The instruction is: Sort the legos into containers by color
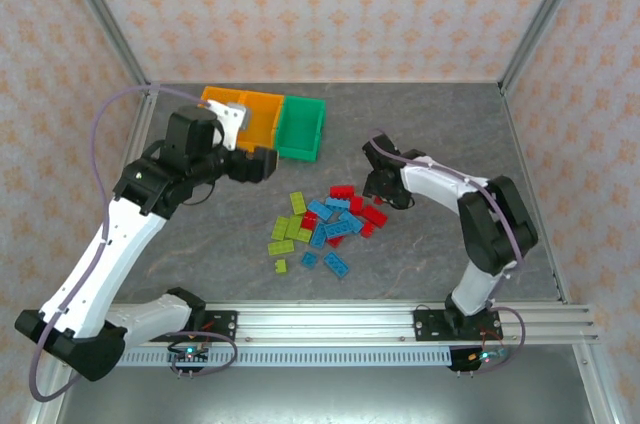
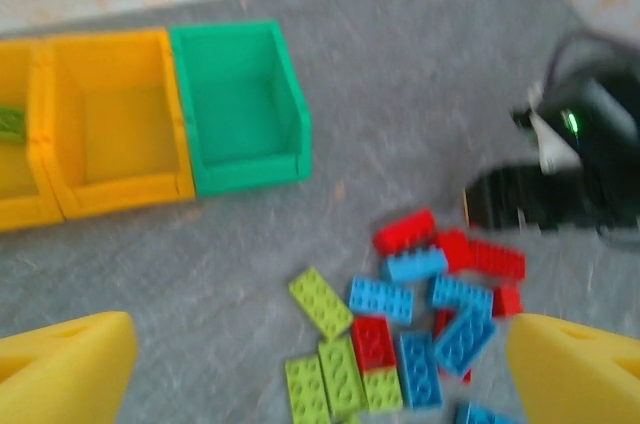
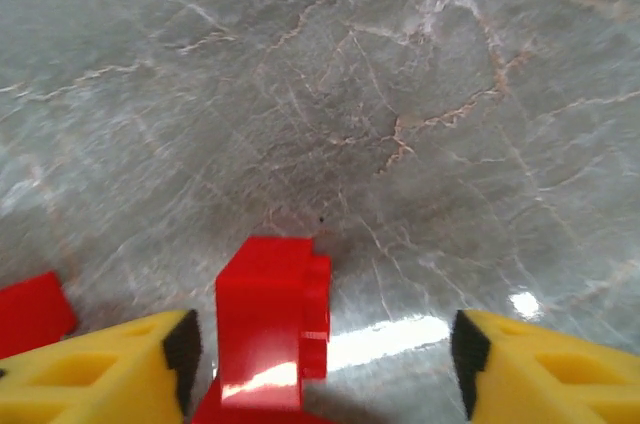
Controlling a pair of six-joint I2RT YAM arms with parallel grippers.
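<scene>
The legos [image 1: 325,224] lie in a loose pile of lime green, light blue and red bricks mid-table. The containers stand in a row at the back left: two orange bins [image 1: 262,116] and a green bin [image 1: 300,127]. My left gripper [image 1: 262,164] hovers between the bins and the pile. Its fingers [image 2: 60,369] are wide open with nothing between them above the legos [image 2: 380,299]. One lime brick [image 2: 10,124] lies in the leftmost orange bin. My right gripper [image 1: 383,189] is low at the pile's right edge, open around a red lego [image 3: 270,314]. That brick sits by the left finger, with a gap to the right finger.
Frame posts and patterned walls close in the grey stone-look table [image 1: 440,124]. The right arm's black wrist [image 2: 560,174] sits just right of the pile. The green bin [image 2: 240,104] and middle orange bin [image 2: 115,124] look empty. Another red brick [image 3: 30,309] lies left of my right gripper.
</scene>
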